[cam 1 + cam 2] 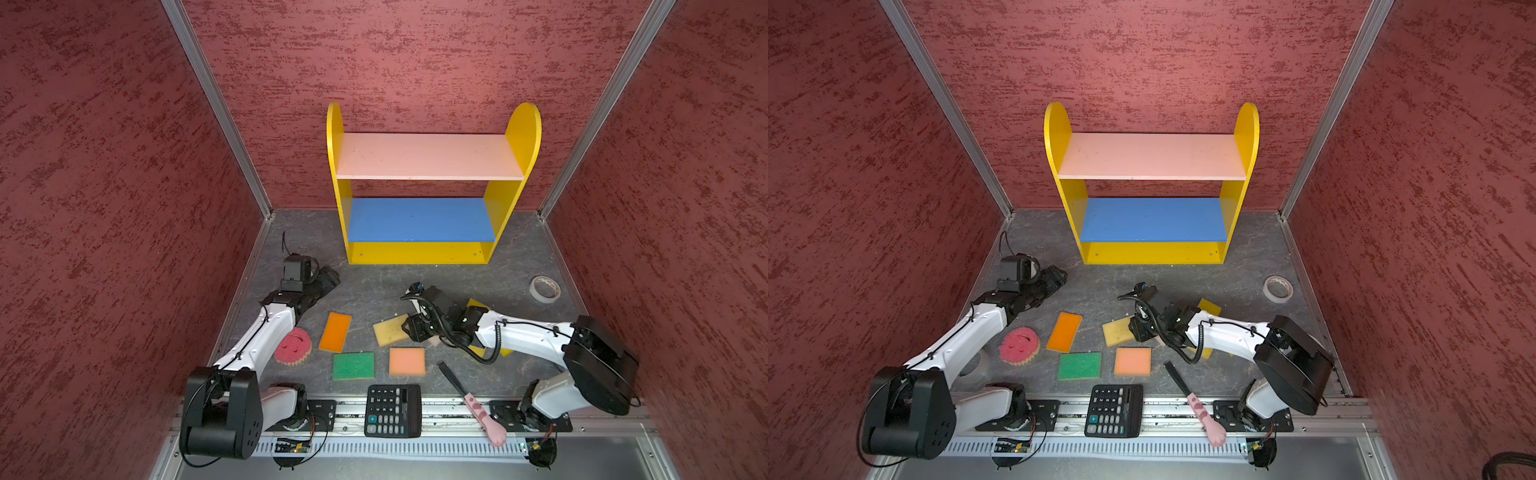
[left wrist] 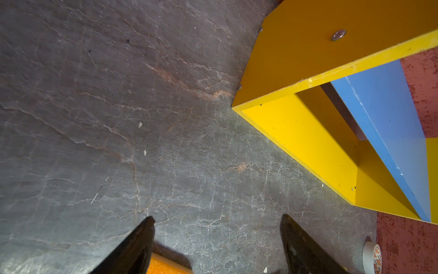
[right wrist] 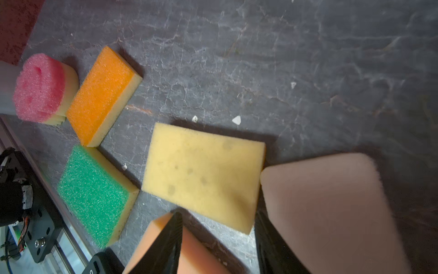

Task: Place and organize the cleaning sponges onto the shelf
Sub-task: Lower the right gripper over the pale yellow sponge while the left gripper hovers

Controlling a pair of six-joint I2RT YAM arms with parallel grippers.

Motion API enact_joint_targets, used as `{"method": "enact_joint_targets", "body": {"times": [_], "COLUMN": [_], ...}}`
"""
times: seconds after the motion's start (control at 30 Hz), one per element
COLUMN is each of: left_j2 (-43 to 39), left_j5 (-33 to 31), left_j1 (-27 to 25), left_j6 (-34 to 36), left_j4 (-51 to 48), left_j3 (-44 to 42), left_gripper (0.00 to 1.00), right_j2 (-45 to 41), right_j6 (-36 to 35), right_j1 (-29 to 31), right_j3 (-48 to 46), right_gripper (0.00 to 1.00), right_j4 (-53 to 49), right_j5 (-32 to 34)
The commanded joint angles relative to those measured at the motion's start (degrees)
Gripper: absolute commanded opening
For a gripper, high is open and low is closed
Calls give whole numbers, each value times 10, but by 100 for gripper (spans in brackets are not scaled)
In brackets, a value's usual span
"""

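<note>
A grey bench (image 1: 374,286) sits inside red walls, seen from above in both top views.

At the far left, the left end effector (image 1: 330,278) hangs low over bare bench, near the shelf's front left corner. In the left wrist view its two fingers (image 2: 139,244) stand wide apart, with bench and the edge of an orange sponge showing between them.

Next comes a round pink sponge (image 1: 292,347), partly hidden under the left arm. Just beside it lies an orange sponge (image 1: 335,332), and a green sponge (image 1: 353,365) lies nearer the front edge.

The shelf (image 1: 432,253) stands upright at the middle back, against the rear wall. It has yellow sides, a pink top board, a blue middle board and a yellow base. Every sponge in view lies on the bench in front of it.

Right of centre lie a pale yellow sponge (image 1: 388,331) and a peach sponge (image 1: 407,361). A black calculator (image 1: 392,410) rests on the front rail.

The right end effector (image 1: 415,329) hovers over the pale yellow sponge's right edge. In the right wrist view its fingers (image 3: 166,244) are apart and clamp nothing. A cream sponge (image 3: 331,213) lies just outside one finger and the peach sponge by the other.

A pink-handled brush (image 1: 469,399) lies further right. Bright yellow foam (image 1: 477,304) shows beneath the right arm; I cannot tell whether it is one sponge or two. A tape roll (image 1: 545,289) sits at the far right.
</note>
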Motion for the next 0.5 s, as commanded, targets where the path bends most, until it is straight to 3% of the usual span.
{"method": "enact_joint_targets", "body": {"times": [0.0, 0.3, 0.47], "left_j2": [13, 70, 96], "left_j5": [-2, 29, 30], "left_j1": [-1, -14, -21], "left_j6": [-3, -11, -10], "left_j4": [24, 56, 61], "left_j3": [-5, -6, 9], "left_gripper": [84, 83, 85], "right_j2": [24, 108, 194], "right_j6": [30, 14, -29], "right_j1": [5, -9, -43], "right_j3": [-6, 51, 170], "right_gripper": [50, 52, 52], "right_j4": [-8, 18, 31], "right_j5": [-41, -29, -32]}}
